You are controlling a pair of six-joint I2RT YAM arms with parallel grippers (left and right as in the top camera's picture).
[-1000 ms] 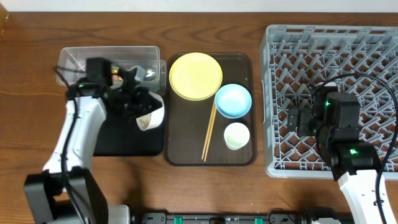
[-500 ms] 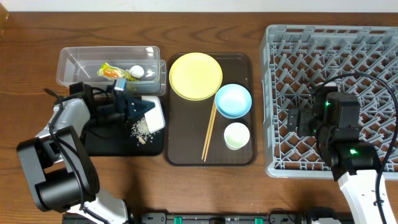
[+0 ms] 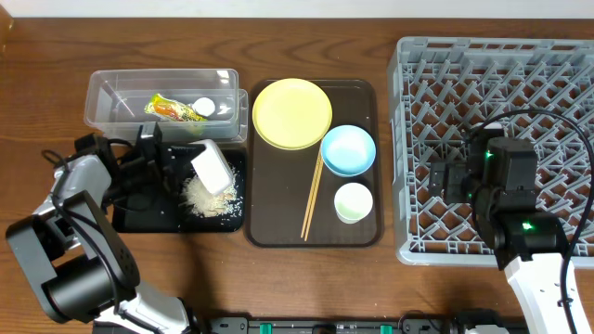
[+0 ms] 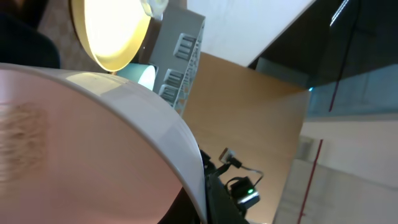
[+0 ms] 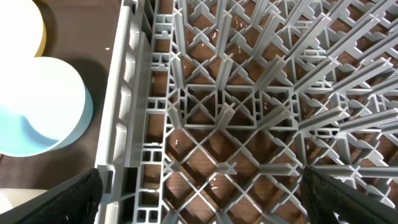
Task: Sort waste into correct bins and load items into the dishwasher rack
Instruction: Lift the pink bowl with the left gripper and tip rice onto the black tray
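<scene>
On your wooden table, the left gripper, arm lying low, clamps the tipped white bowl above rice heaped in the black tray. Your right gripper hovers wide open and empty over the grey rack.

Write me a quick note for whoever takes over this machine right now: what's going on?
Left end effector: shut on the white bowl, tipped over the black tray, where rice lies piled.
Right end effector: open, holding nothing, over the dishwasher rack.
Done: wrapper and white round scrap sit in the clear tub.
Left: nothing seen loaded in the rack. Yellow plate, light blue bowl, small white cup and chopsticks wait on the brown serving tray; the white bowl must go in too.
</scene>
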